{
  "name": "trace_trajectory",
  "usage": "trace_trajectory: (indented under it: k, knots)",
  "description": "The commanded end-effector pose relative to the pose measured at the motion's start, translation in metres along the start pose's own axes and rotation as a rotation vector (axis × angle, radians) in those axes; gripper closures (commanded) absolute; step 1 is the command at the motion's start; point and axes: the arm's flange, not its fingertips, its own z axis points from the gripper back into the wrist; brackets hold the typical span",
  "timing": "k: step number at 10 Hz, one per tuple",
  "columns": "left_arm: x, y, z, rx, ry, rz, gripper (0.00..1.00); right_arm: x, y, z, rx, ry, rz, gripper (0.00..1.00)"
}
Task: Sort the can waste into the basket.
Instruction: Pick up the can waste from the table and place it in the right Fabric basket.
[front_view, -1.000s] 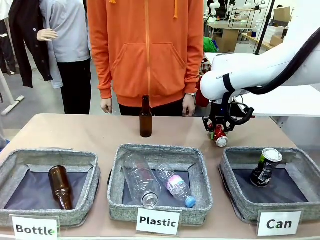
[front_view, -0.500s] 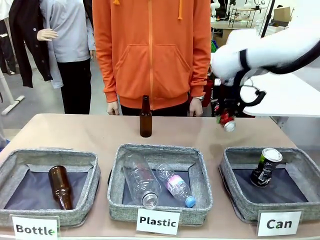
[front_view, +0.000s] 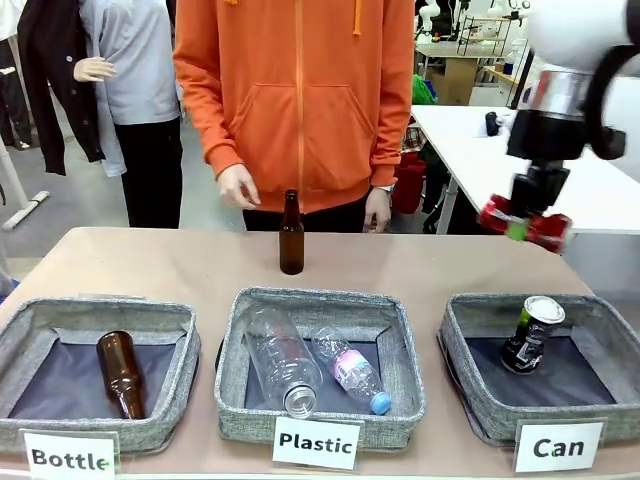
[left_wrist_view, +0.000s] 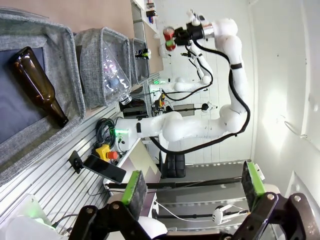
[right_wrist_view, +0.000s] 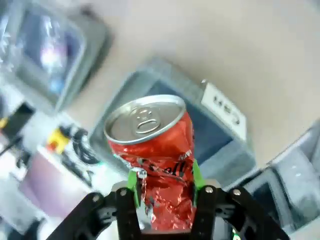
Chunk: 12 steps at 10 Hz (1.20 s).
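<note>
My right gripper (front_view: 524, 222) is shut on the crushed red can (front_view: 522, 224) and holds it high in the air at the right, above and behind the grey "Can" basket (front_view: 462, 370). In the right wrist view the red can (right_wrist_view: 154, 150) sits between my green pads, silver top facing the camera, with the basket (right_wrist_view: 165, 70) and its label below. The black can with green marks (front_view: 530, 335) leans inside that basket. My left gripper (left_wrist_view: 192, 185) stands open with nothing between its fingers, off the table's side. It sees the right arm holding the red can (left_wrist_view: 169, 36) far off.
A brown bottle (front_view: 291, 235) stands at the table's far middle, near the hand (front_view: 238, 185) of a person in an orange hoodie. The "Bottle" basket (front_view: 180, 370) holds a brown bottle, and the "Plastic" basket (front_view: 232, 370) holds two clear bottles.
My right arm has lifted the red can from just above the table, up and to the right. The person's hand has risen toward the standing bottle.
</note>
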Motion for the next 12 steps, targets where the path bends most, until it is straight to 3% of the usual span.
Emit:
trace_trajectory:
  k: [1, 5, 9, 10, 11, 12]
  knots:
    - [0.0, -0.003, 0.0, -0.016, -0.002, -0.016, 0.0, -0.049, 0.004, -0.021, 0.03, 0.02, 0.263, 1.0]
    - [0.0, -0.003, 0.0, -0.016, -0.002, -0.016, 0.0, -0.104, 0.016, -0.045, -0.022, -0.09, 0.441, 1.0]
    - [0.0, -0.003, 0.0, -0.016, -0.002, -0.016, 0.0, -0.099, 0.012, -0.043, -0.029, -0.094, 0.435, 1.0]
    - [0.0, -0.003, 0.0, -0.016, -0.002, -0.016, 0.0, -0.097, 0.011, -0.043, -0.028, -0.088, 0.423, 0.18]
    - [0.0, -0.003, 0.0, -0.016, -0.002, -0.016, 0.0, -0.097, 0.01, -0.043, -0.018, -0.089, 0.421, 0.0]
    - [0.0, -0.003, 0.0, -0.016, -0.002, -0.016, 0.0, -0.096, 0.009, -0.044, -0.011, -0.09, 0.415, 0.0]
